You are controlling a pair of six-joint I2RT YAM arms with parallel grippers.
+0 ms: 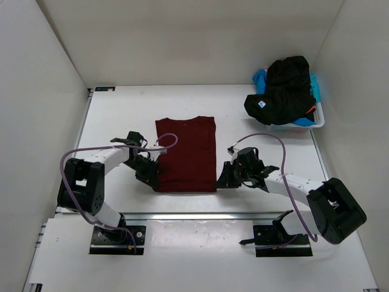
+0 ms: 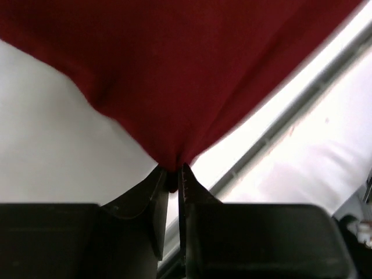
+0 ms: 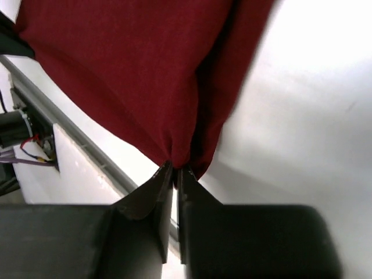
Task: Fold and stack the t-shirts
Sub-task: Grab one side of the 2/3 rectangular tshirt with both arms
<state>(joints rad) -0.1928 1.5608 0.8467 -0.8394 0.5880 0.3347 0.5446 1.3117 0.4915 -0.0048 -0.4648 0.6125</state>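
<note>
A dark red t-shirt [image 1: 186, 153] lies flat as a folded rectangle in the middle of the table. My left gripper [image 1: 153, 180] is shut on its near left corner, and the left wrist view shows red cloth [image 2: 174, 87] pinched between the fingertips [image 2: 174, 172]. My right gripper [image 1: 220, 181] is shut on the near right corner, the red cloth [image 3: 139, 75] bunched at its fingertips [image 3: 175, 170]. A black t-shirt [image 1: 284, 91] is heaped over a light blue t-shirt [image 1: 261, 79] at the back right.
A white lattice basket [image 1: 304, 125] at the back right holds the heaped shirts, with a bit of orange [image 1: 312, 109] showing. White walls close in the table on three sides. A metal rail [image 1: 200, 214] runs along the near edge.
</note>
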